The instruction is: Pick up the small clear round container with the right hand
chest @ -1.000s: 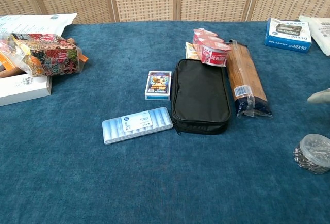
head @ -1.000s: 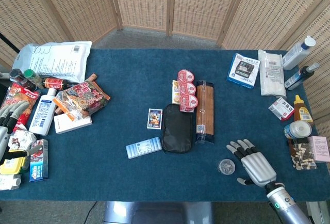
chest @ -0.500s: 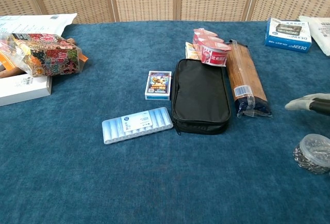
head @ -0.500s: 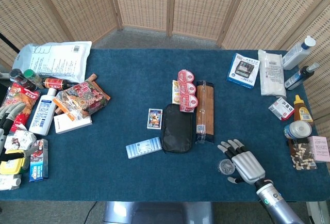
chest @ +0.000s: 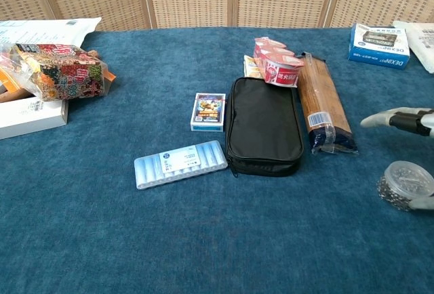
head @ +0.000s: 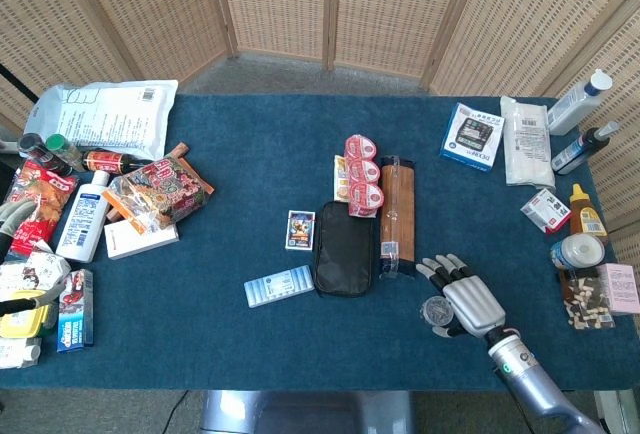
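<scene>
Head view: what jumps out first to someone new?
The right hand at the near right edge of the blue table, fingers spread beside the small clear round container. Next, the black pouch mid-table, and the heap of packets on the left.

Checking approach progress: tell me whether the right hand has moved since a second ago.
Yes. The right hand shifted left, toward the black pouch, reaching the clear round container.

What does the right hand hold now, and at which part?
Nothing yet. The right hand is open around the side of the small clear round container; a closed hold cannot be told.
</scene>
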